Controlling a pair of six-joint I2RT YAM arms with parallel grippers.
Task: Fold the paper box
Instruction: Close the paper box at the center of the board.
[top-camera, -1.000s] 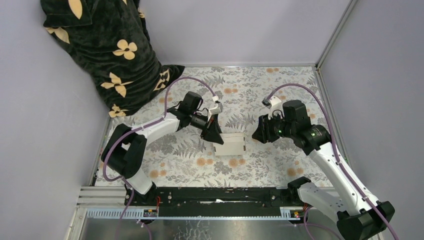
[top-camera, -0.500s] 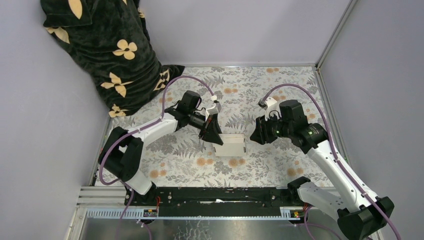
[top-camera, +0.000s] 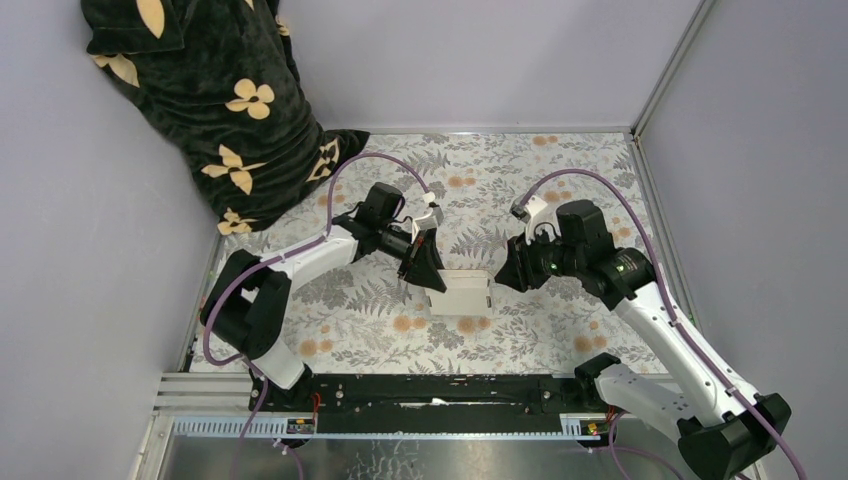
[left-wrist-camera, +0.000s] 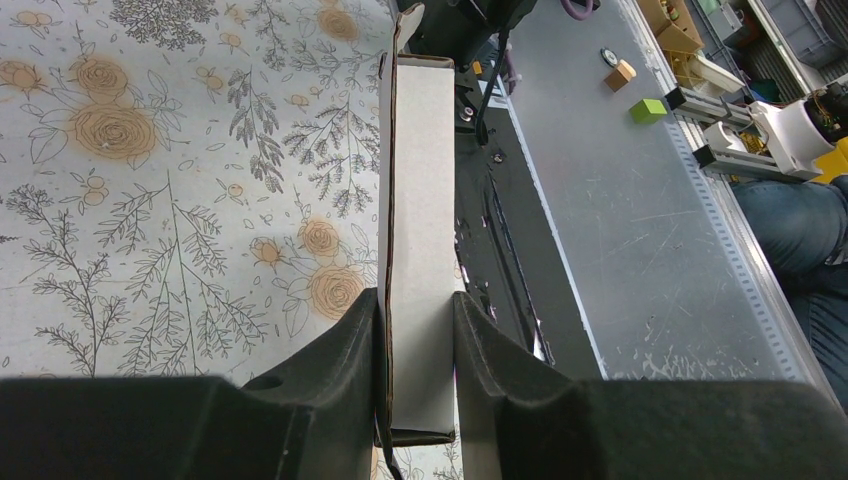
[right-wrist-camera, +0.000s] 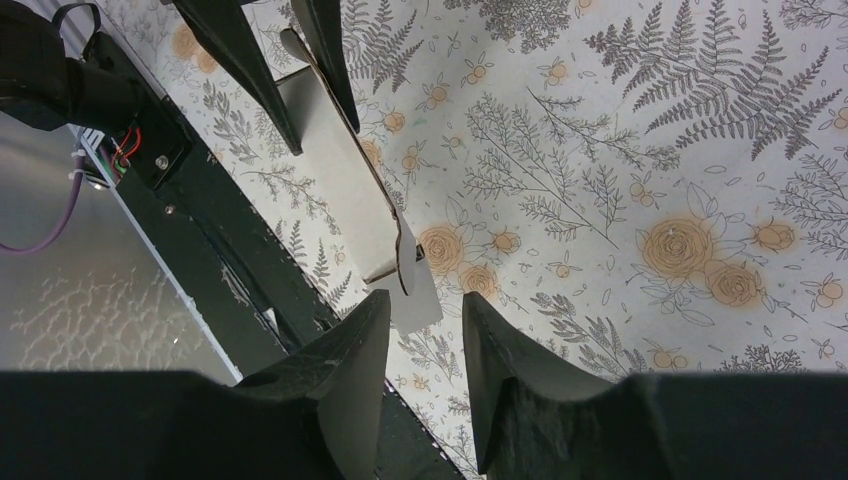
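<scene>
Your left claw (top-camera: 432, 274) is pinching the paper box (top-camera: 462, 292); in its own camera both fingers (left-wrist-camera: 360, 345) press flat against the white cardboard, which runs straight out ahead of them. Your right claw (top-camera: 499, 280) stands partly spread with nothing between its fingers. The box's loose flap end (right-wrist-camera: 403, 262) lies just ahead of that gap, and you cannot tell whether it touches. Across from the right claw (right-wrist-camera: 425, 297), the other claw's dark fingers (right-wrist-camera: 243, 70) block the far end of the box and are cut off by the top of the picture.

Beyond the left claw, away from the box, a dark flowered blanket (top-camera: 205, 95) fills the corner. On the near side of both claws runs the black rail (top-camera: 430, 390). Past the box in the left wrist view lie a green block (left-wrist-camera: 647, 110) and a tan one (left-wrist-camera: 620, 73), too small to make out.
</scene>
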